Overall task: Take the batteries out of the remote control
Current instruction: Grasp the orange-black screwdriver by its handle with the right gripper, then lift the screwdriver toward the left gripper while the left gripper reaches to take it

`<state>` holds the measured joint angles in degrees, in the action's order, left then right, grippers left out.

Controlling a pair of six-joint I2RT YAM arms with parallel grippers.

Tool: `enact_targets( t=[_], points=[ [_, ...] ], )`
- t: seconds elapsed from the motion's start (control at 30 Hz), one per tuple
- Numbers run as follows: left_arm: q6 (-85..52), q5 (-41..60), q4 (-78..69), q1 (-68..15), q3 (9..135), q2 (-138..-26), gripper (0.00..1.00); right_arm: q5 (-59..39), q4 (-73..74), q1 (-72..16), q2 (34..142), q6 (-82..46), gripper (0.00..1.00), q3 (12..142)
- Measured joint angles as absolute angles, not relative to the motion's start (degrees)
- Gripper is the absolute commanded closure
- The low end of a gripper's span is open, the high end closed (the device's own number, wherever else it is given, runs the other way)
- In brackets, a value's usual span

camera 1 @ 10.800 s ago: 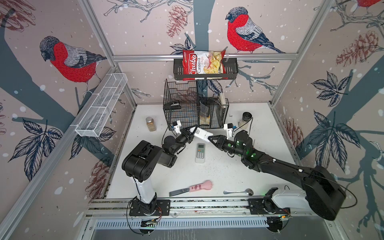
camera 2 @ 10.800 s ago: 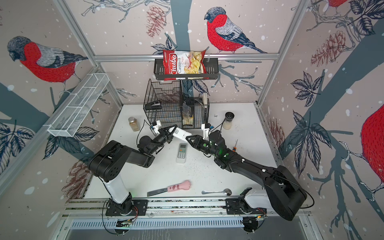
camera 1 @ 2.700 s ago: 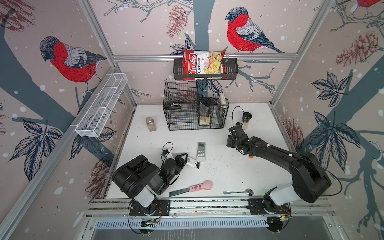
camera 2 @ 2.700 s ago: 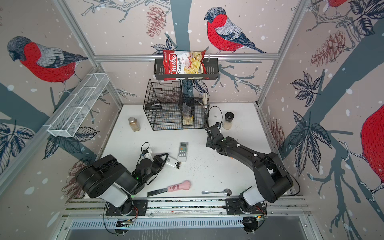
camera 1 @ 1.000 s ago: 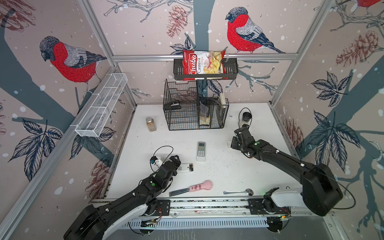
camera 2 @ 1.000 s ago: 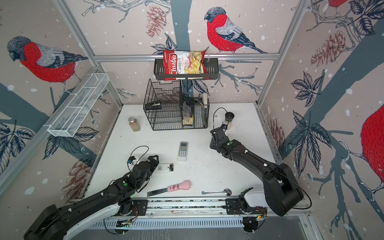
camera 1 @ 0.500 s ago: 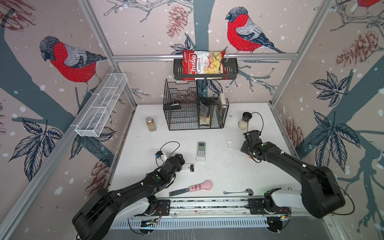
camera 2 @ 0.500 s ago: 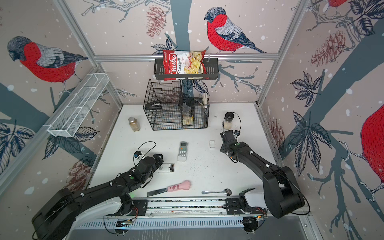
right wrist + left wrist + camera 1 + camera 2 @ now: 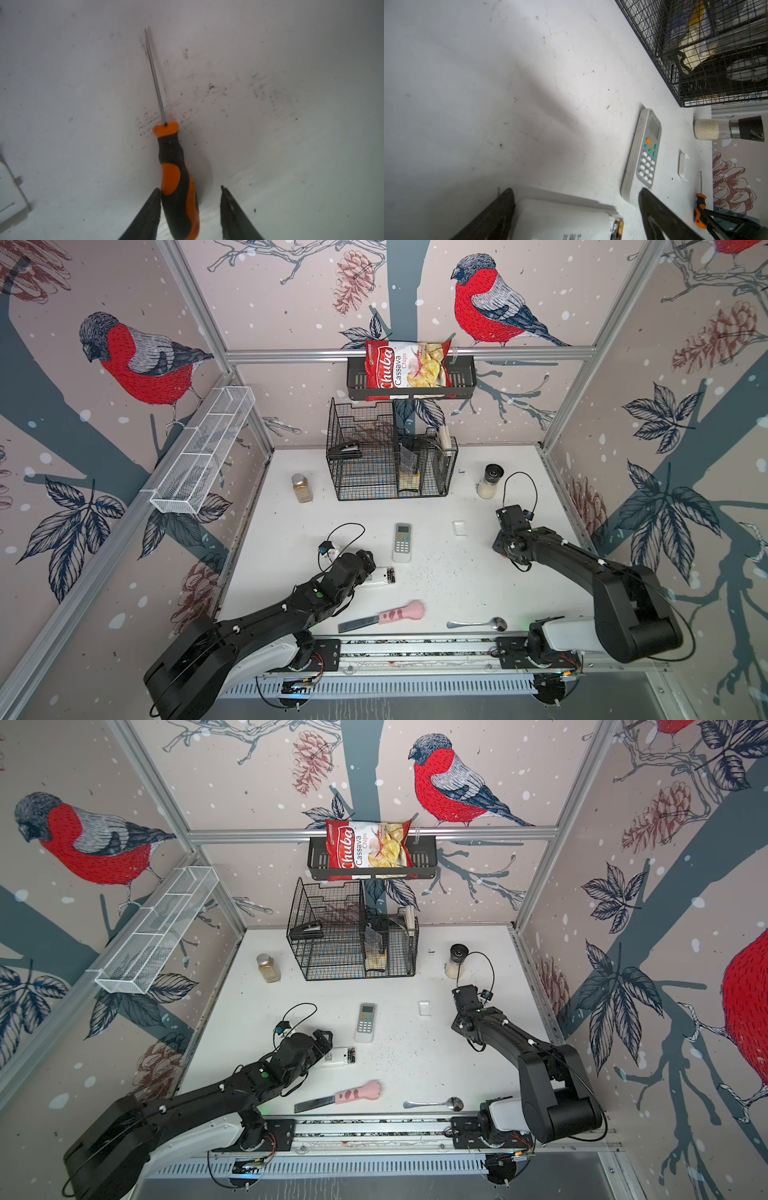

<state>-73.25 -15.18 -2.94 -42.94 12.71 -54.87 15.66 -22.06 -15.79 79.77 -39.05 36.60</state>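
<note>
Top views show white table (image 9: 457, 580), bird-papered walls (image 9: 270, 294).

The surface (image 9: 457, 580) in front of the wire basket (image 9: 361, 489) is white and matt, scuffed and flecked with dark specks. The wire basket is thin black metal wire. The remote control (image 9: 560, 218) farther from the wire basket has a smooth white plastic shell with a faint sheen. The screwdriver (image 9: 176, 166) has a slim bare-metal shaft and a matt, finely pebbled black-and-orange handle. The spoon (image 9: 478, 623) is polished metal.
</note>
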Motion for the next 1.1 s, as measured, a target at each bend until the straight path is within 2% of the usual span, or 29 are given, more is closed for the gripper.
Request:
enact_targets(
  t=[0.07,0.2,0.37,0.53,0.77,0.97,1.1],
  points=[
    [-73.32,-15.09,0.23,-42.96,12.78,-52.75,0.06,14.83,-21.34,-15.79,80.49,-38.92,0.6,36.23],
    [-73.3,-15.18,4.23,-42.87,13.34,-51.09,0.06,13.58,-20.1,-15.92,80.47,-38.72,0.75,35.53],
    [-72.73,-14.81,9.15,-42.37,15.57,-51.31,0.06,13.02,-20.14,-16.6,77.19,-38.65,0.84,35.29],
    [-69.8,-14.35,12.73,-41.23,20.4,-50.98,0.06,13.02,-22.26,-19.53,73.52,-37.67,0.86,36.32],
    [-63.88,-11.44,12.64,-40.14,28.36,-54.61,0.07,13.56,-27.0,-27.99,68.47,-39.11,0.88,38.94],
    [-58.81,-5.93,8.43,-39.9,34.13,-61.04,0.1,12.1,-28.38,-37.74,64.27,-38.89,0.89,39.42],
    [-55.9,-0.78,2.26,-39.9,35.99,-65.73,0.12,7.27,-23.35,-42.09,62.24,-34.65,0.9,38.37]
  ],
)
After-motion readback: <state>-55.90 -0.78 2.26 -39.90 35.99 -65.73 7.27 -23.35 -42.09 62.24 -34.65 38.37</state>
